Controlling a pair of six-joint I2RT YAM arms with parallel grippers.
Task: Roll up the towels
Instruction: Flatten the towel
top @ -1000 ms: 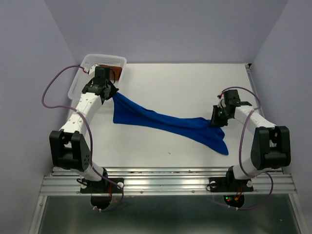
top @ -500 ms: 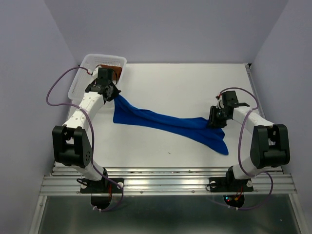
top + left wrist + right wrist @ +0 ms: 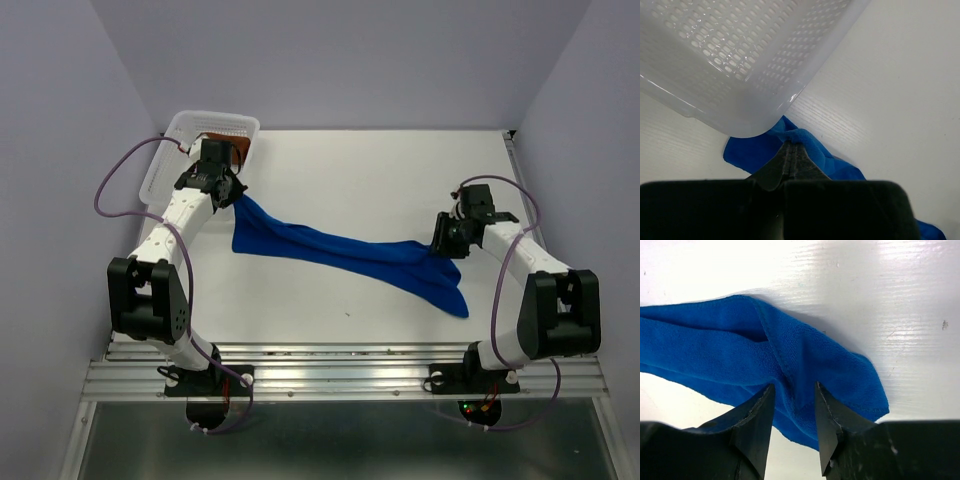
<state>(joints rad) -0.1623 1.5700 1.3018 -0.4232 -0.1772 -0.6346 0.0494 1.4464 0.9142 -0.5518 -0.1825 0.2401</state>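
The blue towel (image 3: 340,253) lies stretched across the table from upper left to lower right. My left gripper (image 3: 232,198) is shut on the towel's left corner (image 3: 802,137), next to the basket. My right gripper (image 3: 441,249) is open, its fingers (image 3: 757,412) down over the towel's right end (image 3: 800,370), cloth between the jaws. A bit of the rust-brown towel (image 3: 237,152) shows inside the basket, mostly hidden by my left arm.
The white mesh basket (image 3: 180,135) stands at the back left corner; its wall (image 3: 740,60) hangs just above my left fingers. Purple walls close in left, right and back. The towel's loose tail (image 3: 455,300) trails toward the front edge.
My right gripper shifted slightly right along the towel's right end. My left arm moved a little to the right a second ago and is still since. The towel has barely moved.
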